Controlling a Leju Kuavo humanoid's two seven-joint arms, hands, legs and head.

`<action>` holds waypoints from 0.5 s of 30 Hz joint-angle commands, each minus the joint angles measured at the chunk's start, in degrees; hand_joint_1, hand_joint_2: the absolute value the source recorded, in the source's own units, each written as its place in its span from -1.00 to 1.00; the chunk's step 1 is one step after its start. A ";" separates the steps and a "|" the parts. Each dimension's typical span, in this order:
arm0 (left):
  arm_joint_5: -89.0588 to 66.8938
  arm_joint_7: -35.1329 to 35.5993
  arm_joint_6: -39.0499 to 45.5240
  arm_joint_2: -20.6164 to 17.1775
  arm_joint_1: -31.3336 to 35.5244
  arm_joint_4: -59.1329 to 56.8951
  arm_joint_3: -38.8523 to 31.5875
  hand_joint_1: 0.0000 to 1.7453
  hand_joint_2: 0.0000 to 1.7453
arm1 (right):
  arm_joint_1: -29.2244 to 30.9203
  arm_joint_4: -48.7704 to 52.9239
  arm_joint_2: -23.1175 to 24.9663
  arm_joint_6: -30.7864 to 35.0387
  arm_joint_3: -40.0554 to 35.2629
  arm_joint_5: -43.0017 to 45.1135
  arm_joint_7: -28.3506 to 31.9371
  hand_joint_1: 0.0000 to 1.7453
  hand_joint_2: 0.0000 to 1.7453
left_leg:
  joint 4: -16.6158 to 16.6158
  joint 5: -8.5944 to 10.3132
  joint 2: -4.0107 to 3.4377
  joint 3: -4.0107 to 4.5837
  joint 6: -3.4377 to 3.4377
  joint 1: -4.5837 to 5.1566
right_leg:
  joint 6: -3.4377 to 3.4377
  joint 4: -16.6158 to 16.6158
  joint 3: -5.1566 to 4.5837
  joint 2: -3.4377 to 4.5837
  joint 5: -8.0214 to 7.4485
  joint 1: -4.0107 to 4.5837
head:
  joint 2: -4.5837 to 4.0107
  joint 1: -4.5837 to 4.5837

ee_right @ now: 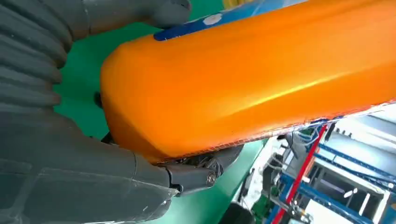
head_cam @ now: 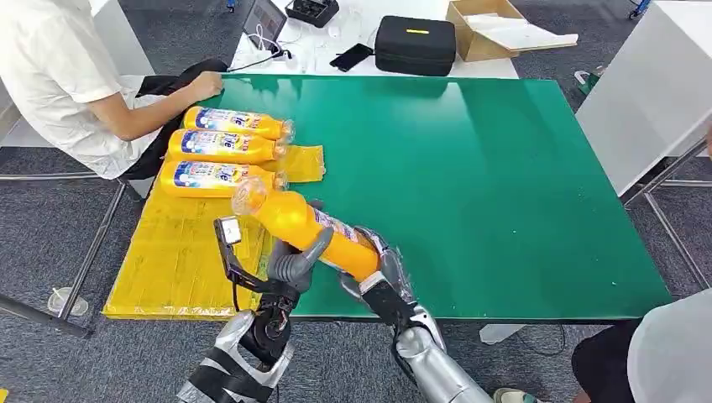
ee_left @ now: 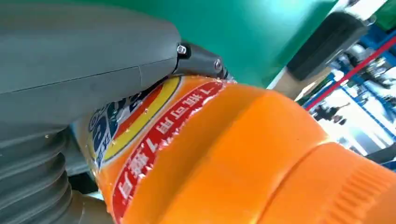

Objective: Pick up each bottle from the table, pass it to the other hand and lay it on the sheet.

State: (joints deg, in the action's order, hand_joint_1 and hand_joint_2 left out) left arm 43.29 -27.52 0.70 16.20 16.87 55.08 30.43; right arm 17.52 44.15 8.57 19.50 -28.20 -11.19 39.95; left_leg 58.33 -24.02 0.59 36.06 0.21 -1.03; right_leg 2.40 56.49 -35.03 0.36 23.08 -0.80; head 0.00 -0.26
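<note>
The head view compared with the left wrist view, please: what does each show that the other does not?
Head view alone: three bottles lying on the yellow sheet, a seated person, and the right hand gripping the held bottle's base. Left wrist view alone: the red strip of print on the label, close up. Both: the orange bottle held by the left hand over the green table.

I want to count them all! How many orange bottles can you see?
4. Three bottles lie side by side on the yellow sheet: far, middle and near. The fourth bottle is held between the left hand and right hand.
</note>
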 commanded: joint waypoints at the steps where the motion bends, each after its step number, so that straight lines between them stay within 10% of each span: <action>1: -8.99 -6.54 8.50 -0.29 2.88 -1.17 3.09 1.00 1.00 | 1.42 -0.94 0.47 -2.75 -2.52 0.26 0.05 1.00 1.00 | 0.01 -0.06 -0.01 -0.17 0.04 0.02 | -0.09 0.02 0.18 -0.07 0.07 0.01 | 0.00 0.02; 4: -11.69 -7.98 11.65 -0.72 2.28 0.55 2.40 1.00 1.00 | 0.93 -0.95 0.50 -3.83 -2.37 -0.12 0.05 0.76 1.00 | 0.01 -0.06 -0.10 -0.16 0.03 0.02 | -0.09 0.02 0.14 0.04 0.04 0.01 | 0.00 0.02; 6: -13.50 -8.74 13.33 -0.86 2.09 1.24 2.16 1.00 1.00 | 0.76 -1.45 0.62 -4.95 -1.96 -0.10 0.05 0.12 1.00 | -0.03 -0.03 -0.07 -0.14 0.03 0.02 | -0.09 -0.01 0.13 0.01 0.02 0.00 | 0.00 0.02; 10: -13.50 -8.74 13.33 -0.86 2.09 1.24 2.16 1.00 1.00 | 0.76 -1.45 0.62 -4.95 -1.96 -0.10 0.05 0.12 1.00 | -0.03 -0.05 -0.06 -0.16 0.01 -0.01 | -0.10 -0.02 0.16 0.00 0.03 0.04 | 0.00 0.02; 11: -13.50 -8.74 13.33 -0.86 2.09 1.24 2.16 1.00 1.00 | 0.76 -1.45 0.62 -4.95 -1.96 -0.10 0.05 -0.76 1.00 | -0.03 -0.02 -0.03 -0.11 0.01 -0.01 | -0.07 -0.03 0.11 -0.01 0.02 0.03 | 0.00 0.00; 12: -14.12 -9.04 13.61 -0.68 1.89 1.46 1.50 1.00 1.00 | 0.79 -2.46 0.88 -6.77 -1.23 0.09 0.05 -1.00 1.00 | -0.02 -0.06 -0.07 -0.21 0.03 0.00 | -0.11 -0.01 0.20 0.00 0.05 0.03 | 0.00 0.02; 15: -16.21 -9.78 15.20 -0.97 1.28 3.30 0.78 1.00 1.00 | 0.22 -2.83 0.89 -7.39 -0.89 -1.28 0.05 -1.00 1.00 | -0.03 -0.09 -0.12 -0.27 0.04 0.00 | -0.11 -0.03 0.25 0.04 0.06 0.03 | 0.00 0.02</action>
State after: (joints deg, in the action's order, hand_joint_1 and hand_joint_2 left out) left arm 29.73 -36.28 13.90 17.16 16.71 57.18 32.54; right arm 17.50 44.15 9.81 14.10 -28.50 -11.19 39.82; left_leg 58.33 -24.02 0.59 36.07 0.21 -1.03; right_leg 2.40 56.49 -35.04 0.37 23.08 -0.80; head 0.00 -0.24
